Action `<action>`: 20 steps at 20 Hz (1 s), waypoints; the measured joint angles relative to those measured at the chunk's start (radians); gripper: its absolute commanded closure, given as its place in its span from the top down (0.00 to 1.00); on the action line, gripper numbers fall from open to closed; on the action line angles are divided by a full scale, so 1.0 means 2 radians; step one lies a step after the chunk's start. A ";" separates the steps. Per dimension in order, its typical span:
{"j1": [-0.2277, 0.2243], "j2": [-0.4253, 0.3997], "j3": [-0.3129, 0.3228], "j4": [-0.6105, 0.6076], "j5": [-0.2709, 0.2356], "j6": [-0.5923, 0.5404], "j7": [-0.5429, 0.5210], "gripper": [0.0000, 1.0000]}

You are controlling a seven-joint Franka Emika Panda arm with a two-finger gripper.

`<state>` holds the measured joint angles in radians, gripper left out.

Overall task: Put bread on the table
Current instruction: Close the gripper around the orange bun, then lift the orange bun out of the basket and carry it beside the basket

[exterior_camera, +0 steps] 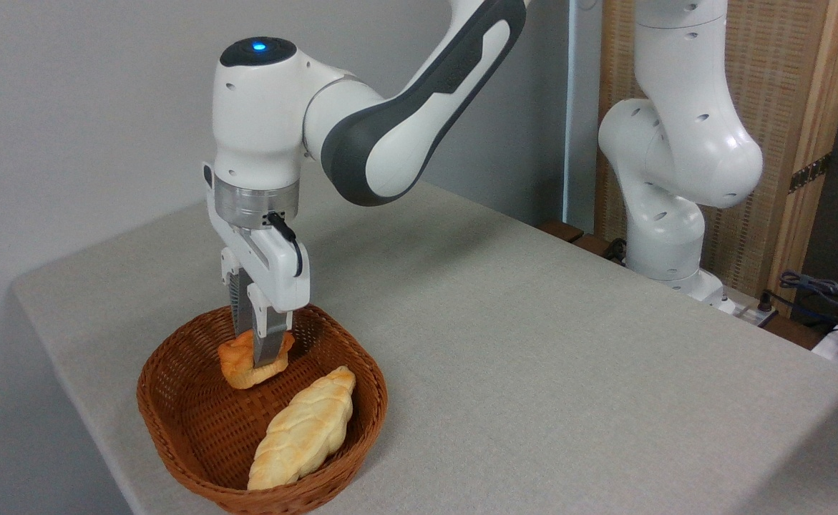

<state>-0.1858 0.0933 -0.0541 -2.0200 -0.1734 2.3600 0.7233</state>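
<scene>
Orange-golden bread [243, 365] looks light and soft; the hand [260, 354] pinches its middle, closing on it inside the basket [175, 415].

The large rectangular table [533, 343] wears a light grey-beige woven cloth, matt and finely grained. At about seven o'clock on it sits the brown wicker basket [175, 429], its tight weave ribbed and faintly shiny. Inside, the small round orange-golden bun [236, 368] has a smooth, slightly glossy baked crust, and the longer pale yellow braided loaf [304, 429] at five o'clock of it looks smooth with a soft sheen. The arm's shells [261, 121] are glossy white and dark grey plastic, with a brushed metal ring at the wrist. The gripper [257, 357] has matt grey ridged fingers [270, 347]. At two o'clock stands a pale wooden frame with woven panel [783, 93].
</scene>
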 measured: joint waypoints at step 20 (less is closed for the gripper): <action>0.024 -0.162 0.043 0.006 0.000 -0.245 0.021 0.37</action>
<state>-0.1371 -0.2312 0.0327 -2.0075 -0.1734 1.8705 0.7663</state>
